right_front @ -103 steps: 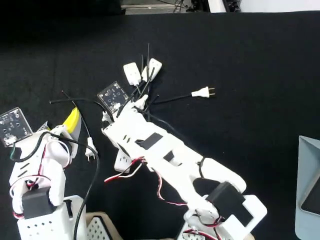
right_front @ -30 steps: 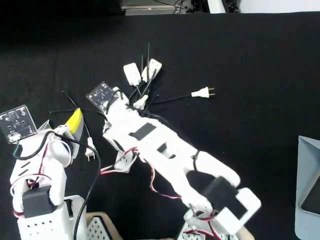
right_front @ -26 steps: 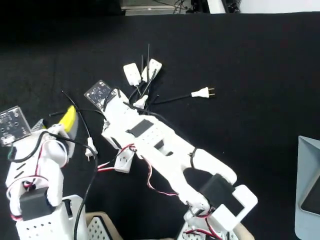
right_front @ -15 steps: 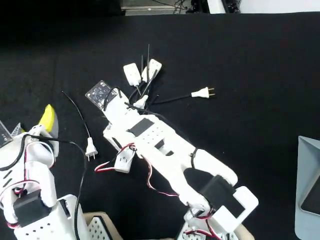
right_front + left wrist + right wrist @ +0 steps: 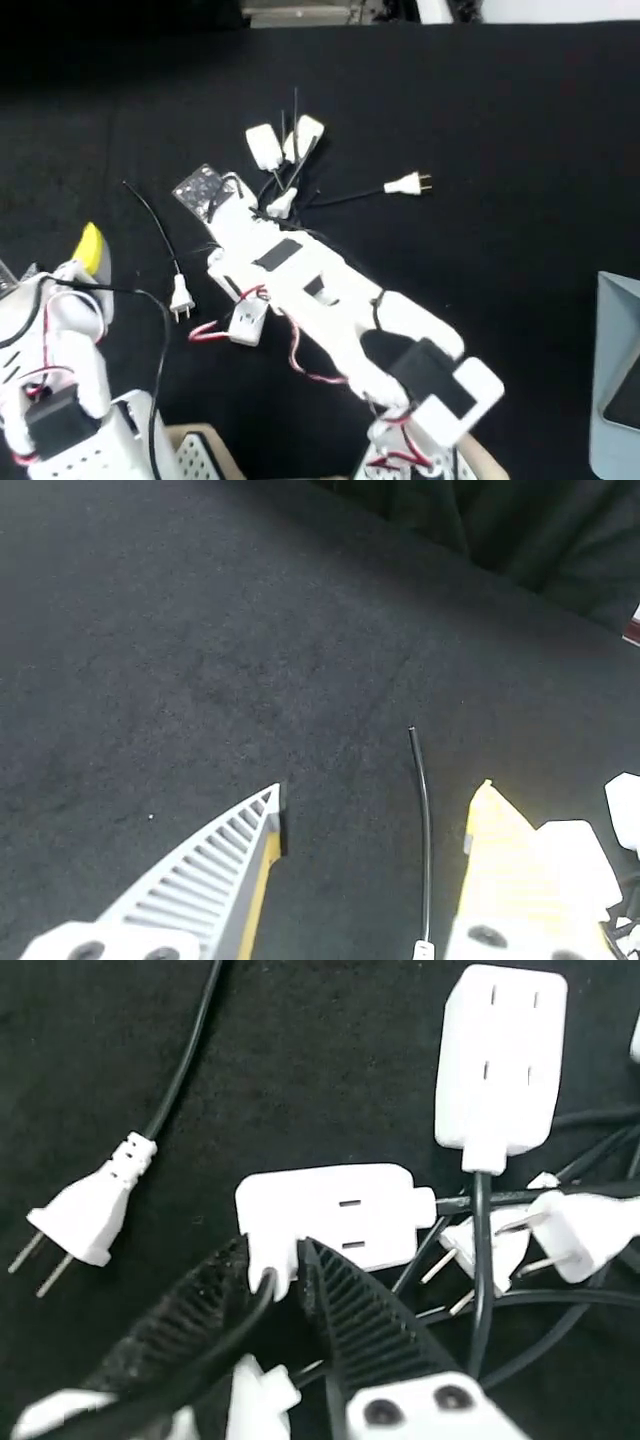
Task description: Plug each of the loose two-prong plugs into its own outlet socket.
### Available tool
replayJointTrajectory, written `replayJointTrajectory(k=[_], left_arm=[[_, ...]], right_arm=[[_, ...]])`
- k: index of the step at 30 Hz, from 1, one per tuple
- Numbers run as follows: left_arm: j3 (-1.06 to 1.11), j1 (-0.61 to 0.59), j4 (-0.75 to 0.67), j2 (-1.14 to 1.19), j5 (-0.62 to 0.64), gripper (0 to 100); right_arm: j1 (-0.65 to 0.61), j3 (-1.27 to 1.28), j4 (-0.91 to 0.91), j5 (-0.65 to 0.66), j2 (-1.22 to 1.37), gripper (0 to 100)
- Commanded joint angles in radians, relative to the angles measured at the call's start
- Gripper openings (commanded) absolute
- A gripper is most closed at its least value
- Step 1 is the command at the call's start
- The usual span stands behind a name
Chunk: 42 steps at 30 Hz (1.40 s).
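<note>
My right gripper [image 5: 275, 1260] is shut on a white plug, held at a white outlet socket [image 5: 330, 1210] lying among tangled black cords. A second outlet [image 5: 500, 1055] lies just beyond it. Two-prong plugs lie on either side, one [image 5: 85, 1215] apart and another [image 5: 575, 1230] in the tangle. From above, the right arm [image 5: 300, 270] stretches to the cluster below two outlets [image 5: 264, 147]. Loose plugs lie at the right [image 5: 405, 184] and the left [image 5: 180, 298]. My left gripper [image 5: 380, 790] is open over bare cloth, with a cord stub [image 5: 422, 820] lying beneath it. Its yellow finger [image 5: 90, 245] is on the right.
Black cloth [image 5: 500, 120] covers the table. A grey-blue tray [image 5: 615, 370] holding a dark flat object sits at the right edge. A perforated white and tan piece [image 5: 195, 455] stands at the front between the arm bases.
The left arm has swung left, away from the plug beside it. The right arm has shifted a little down at the outlet cluster.
</note>
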Motion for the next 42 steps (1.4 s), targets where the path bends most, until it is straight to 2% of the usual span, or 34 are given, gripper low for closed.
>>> replayJointTrajectory(k=[1, 6, 17, 36, 42], left_arm=[[0.008, -0.001, -0.012, -0.003, -0.003, 30], [0.050, 0.001, -0.055, -0.003, -0.003, 30], [0.077, -0.001, -0.052, -0.003, -0.003, 30], [0.130, -0.001, -0.055, -0.003, -0.002, 30], [0.134, -0.001, -0.055, -0.003, -0.002, 30]], right_arm=[[0.032, 0.005, -0.008, -0.006, 0.021, 1.1], [0.032, -0.004, -0.009, -0.002, 0.028, 1.1], [0.037, -0.056, -0.003, 0.003, 0.059, 1.1], [0.028, -0.013, -0.005, 0.000, -0.383, 1.1], [0.094, -0.013, 0.000, 0.002, -0.542, 1.1]])
